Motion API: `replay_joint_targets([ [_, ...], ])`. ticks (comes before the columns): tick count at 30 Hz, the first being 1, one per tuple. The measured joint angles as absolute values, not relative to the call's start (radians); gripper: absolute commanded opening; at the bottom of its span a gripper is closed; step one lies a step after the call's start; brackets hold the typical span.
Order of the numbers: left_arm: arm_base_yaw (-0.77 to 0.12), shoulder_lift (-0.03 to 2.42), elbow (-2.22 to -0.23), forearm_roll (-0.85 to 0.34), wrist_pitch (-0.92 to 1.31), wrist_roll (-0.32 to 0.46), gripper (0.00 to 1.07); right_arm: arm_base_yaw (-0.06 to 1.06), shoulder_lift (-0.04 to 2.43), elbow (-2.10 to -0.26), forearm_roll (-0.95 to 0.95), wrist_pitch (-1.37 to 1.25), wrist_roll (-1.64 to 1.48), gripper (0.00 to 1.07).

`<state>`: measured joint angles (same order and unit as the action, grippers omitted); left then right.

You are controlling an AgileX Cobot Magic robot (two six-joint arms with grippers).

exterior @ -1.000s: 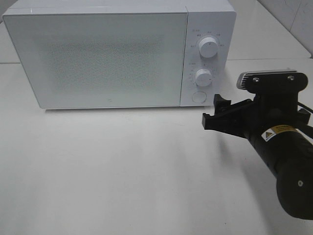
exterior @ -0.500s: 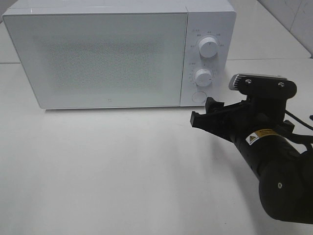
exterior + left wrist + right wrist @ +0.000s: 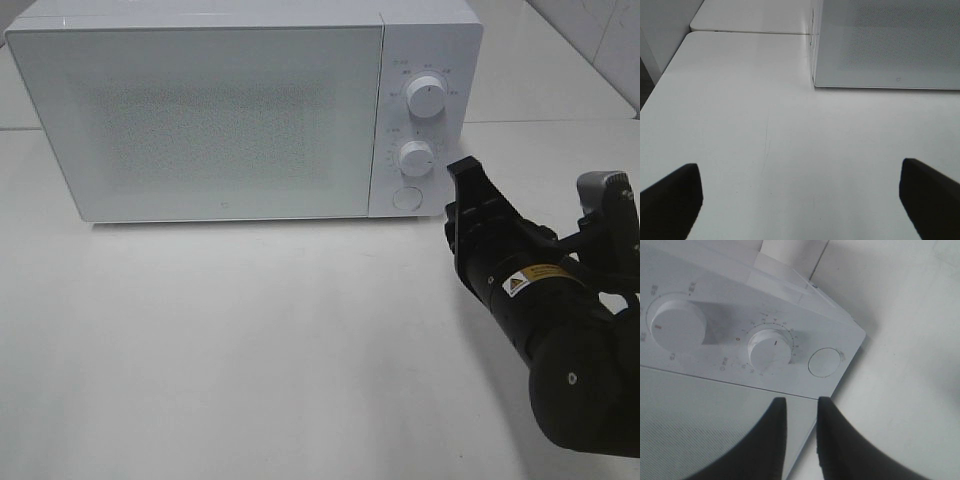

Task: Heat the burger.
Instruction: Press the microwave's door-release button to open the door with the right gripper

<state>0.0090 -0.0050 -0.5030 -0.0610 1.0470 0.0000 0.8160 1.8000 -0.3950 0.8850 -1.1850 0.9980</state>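
Observation:
The burger is out of view. A white microwave [image 3: 200, 110] stands at the back of the table with its door closed. My right gripper [image 3: 462, 172] hovers just right of the control panel, beside the lower knob [image 3: 416, 157] and the round button [image 3: 405, 198]. In the right wrist view its fingers [image 3: 767, 440] stand close together, open by a narrow gap with nothing between them, pointing at the panel below the lower knob [image 3: 770, 349] and the button [image 3: 824, 362]. My left gripper [image 3: 800, 170] is wide open and empty over the bare table, facing the microwave's [image 3: 890, 45] left front corner.
The upper knob [image 3: 427, 97] sits above the lower one on the panel. White tabletop [image 3: 250, 340] stretches in front of the microwave. A second table surface lies behind the seam [image 3: 750, 32], and a tiled wall corner [image 3: 610, 40] shows at the far right.
My right gripper has rolled onto its side, kept its jaws at a slim gap, and moved up toward the control panel. The left gripper has stayed open.

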Motion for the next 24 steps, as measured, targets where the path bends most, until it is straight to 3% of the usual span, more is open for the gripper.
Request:
replay_joint_targets([
  [3,0.009,-0.005,-0.503,-0.061,1.047,0.0,1.0,0.816,1.8,-0.395,0.885,-1.179,1.092,0.15],
  [5,0.009,-0.005,-0.503,-0.061,1.047,0.0,1.0,0.816,1.8,-0.395,0.884,-1.148,1.196,0.04],
  [7,0.009,-0.005,-0.503,-0.061,1.047,0.0,1.0,0.816,1.8,-0.395,0.884,-1.135,1.217,0.0],
  [18,0.009,-0.005,-0.503,-0.061,1.047,0.0,1.0,0.81,1.808,-0.439,0.883,-1.113,1.261,0.0],
  [24,0.009,-0.005,-0.503,-0.061,1.047,0.0,1.0,0.752,1.884,-0.497,0.837,-1.109,1.327,0.0],
])
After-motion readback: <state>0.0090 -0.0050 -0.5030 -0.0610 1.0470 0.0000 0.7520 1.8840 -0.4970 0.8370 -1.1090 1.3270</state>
